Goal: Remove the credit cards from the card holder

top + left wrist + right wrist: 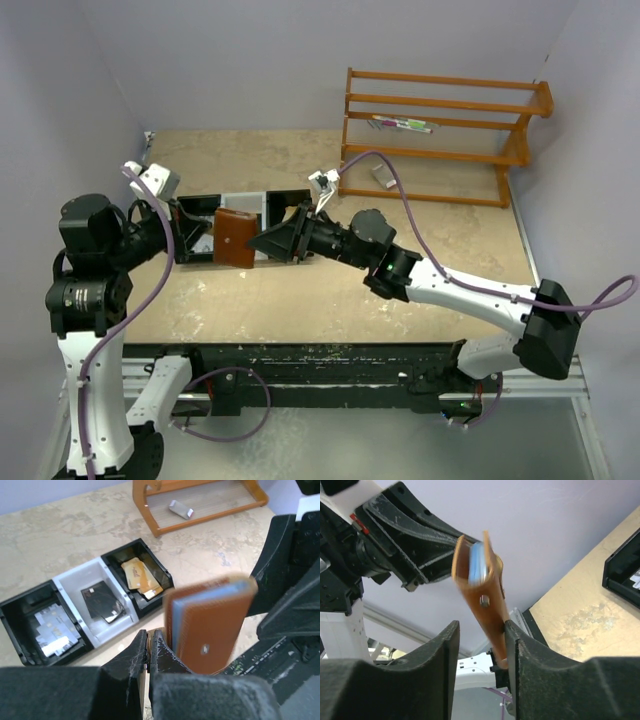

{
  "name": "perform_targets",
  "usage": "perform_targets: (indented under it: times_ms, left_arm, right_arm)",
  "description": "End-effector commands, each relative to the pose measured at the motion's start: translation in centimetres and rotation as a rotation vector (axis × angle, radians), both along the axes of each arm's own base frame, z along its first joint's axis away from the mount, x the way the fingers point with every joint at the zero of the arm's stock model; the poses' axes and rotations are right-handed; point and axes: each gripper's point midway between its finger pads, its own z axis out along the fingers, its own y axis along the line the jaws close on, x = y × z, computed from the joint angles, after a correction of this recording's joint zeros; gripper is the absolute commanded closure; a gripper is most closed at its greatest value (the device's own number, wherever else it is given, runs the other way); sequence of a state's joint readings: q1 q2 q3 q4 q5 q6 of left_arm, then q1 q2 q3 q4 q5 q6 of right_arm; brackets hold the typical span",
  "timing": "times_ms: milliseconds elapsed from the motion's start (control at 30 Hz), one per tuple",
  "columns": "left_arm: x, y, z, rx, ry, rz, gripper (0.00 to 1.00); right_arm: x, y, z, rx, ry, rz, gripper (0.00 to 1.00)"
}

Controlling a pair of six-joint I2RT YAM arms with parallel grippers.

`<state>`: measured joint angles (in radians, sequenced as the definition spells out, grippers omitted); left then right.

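Between the two claws, just in front of the tray (75,569), hanging upright and slightly tilted: the card holder (210,630), flap spread, baring the credit cards (177,625) as a light blue edge along its open side. Pinching with the left gripper (149,637), pads pressed fully together, seemingly on the holder's near flap edge, though hiding the contact behind its own fingers (167,667). Standing apart with the right gripper (481,630), jaws at middling width, gripping nothing, one finger (535,670) merely brushing the leather. Judging the step: freeing the right claw for pulling the cards. Doing it well: pinching leather alone with the left, turning the open side toward the right claw, narrowing those jaws onto the blue edge only, drawing straight along the pocket without twisting, watching for the holder swinging in so thin a grip. Counting: one holder; one blue card edge plainly showing, any others too blurred for counting; one tray of three compartments, holding a few orange-yellow pieces (140,577), one dark flat piece (102,602) and several pale pieces (52,632); one orange rack (346,130) with one small grey object (180,509) on its lowest shelf; two claws.
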<state>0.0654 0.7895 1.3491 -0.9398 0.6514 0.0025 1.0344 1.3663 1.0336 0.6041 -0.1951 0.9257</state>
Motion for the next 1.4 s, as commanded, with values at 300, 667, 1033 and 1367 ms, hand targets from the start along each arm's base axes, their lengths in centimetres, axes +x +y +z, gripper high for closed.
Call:
perform_targets:
  times_ms: [300, 667, 1033, 1367]
  left_arm:
    - [3.0, 0.1, 3.4, 0.129, -0.163, -0.099, 1.00]
    - [1.2, -1.3, 3.0, 0.104, -0.113, -0.206, 1.00]
    - [-0.9, -3.1, 4.2, 0.014, -0.056, -0.321, 1.00]
    - [-1.8, -3.8, 4.8, -0.028, -0.033, -0.365, 1.00]
  right_arm:
    - [2.2, -1.7, -3.0, -0.048, -0.019, 0.014, 0.16]
    - [3.3, -3.5, -0.7, -0.226, -0.437, -0.055, 0.02]
    - [0.7, -1.9, 0.7, -0.193, -0.685, 0.133, 0.02]
    - [1.7, -0.9, 3.1, -0.152, -0.783, 0.070, 0.04]
